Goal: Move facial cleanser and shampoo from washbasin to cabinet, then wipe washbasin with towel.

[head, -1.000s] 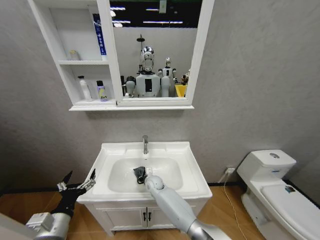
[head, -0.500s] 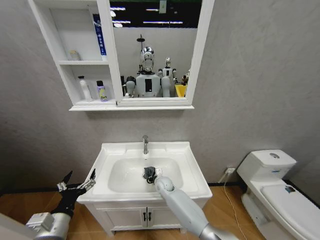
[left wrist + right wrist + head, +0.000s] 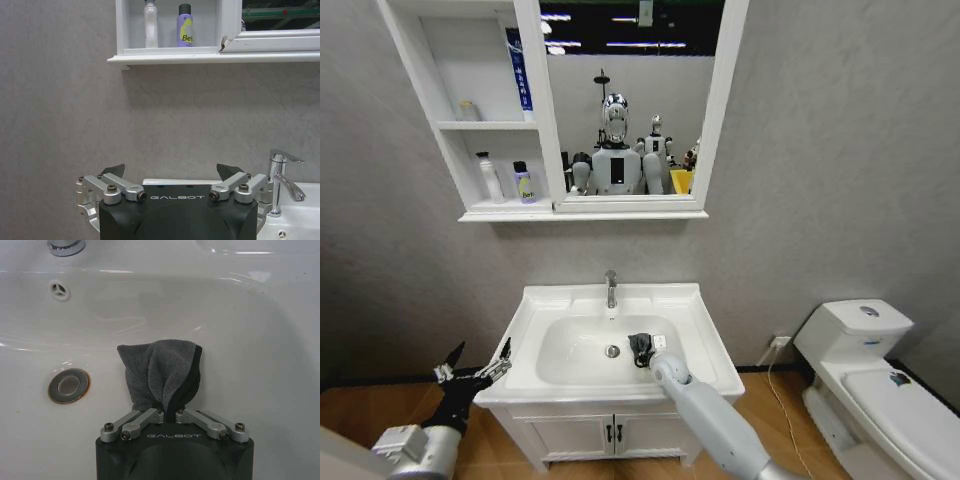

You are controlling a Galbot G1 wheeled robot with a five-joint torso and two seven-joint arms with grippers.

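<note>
Right gripper (image 3: pixel 642 349) dragged towel (image 3: pixel 161 373) rightward past drain (image 3: pixel 612 351).

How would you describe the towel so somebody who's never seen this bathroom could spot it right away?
Start at the white washbasin under the mirror and look into its oval bowl, just beside the round drain. The towel is the small dark grey cloth bunched there, pinched in the fingers of the right gripper. It is the one dark, soft thing against the white ceramic.
</note>
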